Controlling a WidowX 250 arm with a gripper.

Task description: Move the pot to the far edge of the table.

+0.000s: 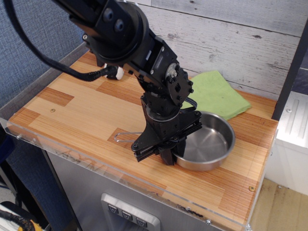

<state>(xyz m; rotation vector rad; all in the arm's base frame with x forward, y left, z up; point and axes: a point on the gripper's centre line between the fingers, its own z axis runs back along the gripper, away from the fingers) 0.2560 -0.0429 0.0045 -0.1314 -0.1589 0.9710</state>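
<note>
The pot (209, 142), a shallow shiny steel pan, sits on the near right part of the wooden table (82, 110). Its thin wire-loop handle (126, 136) points left, partly hidden behind the arm. My black gripper (171, 155) comes down from above onto the pot's near-left rim. Its fingers are closed together on that rim, one inside and one outside. The pot's left wall is hidden behind the gripper.
A folded green cloth (216, 94) lies right behind the pot, toward the far right edge. A white plank wall (231, 38) stands along the back. A clear acrylic rim (96, 166) runs along the front edge. A grey cabinet (293, 130) stands at the right.
</note>
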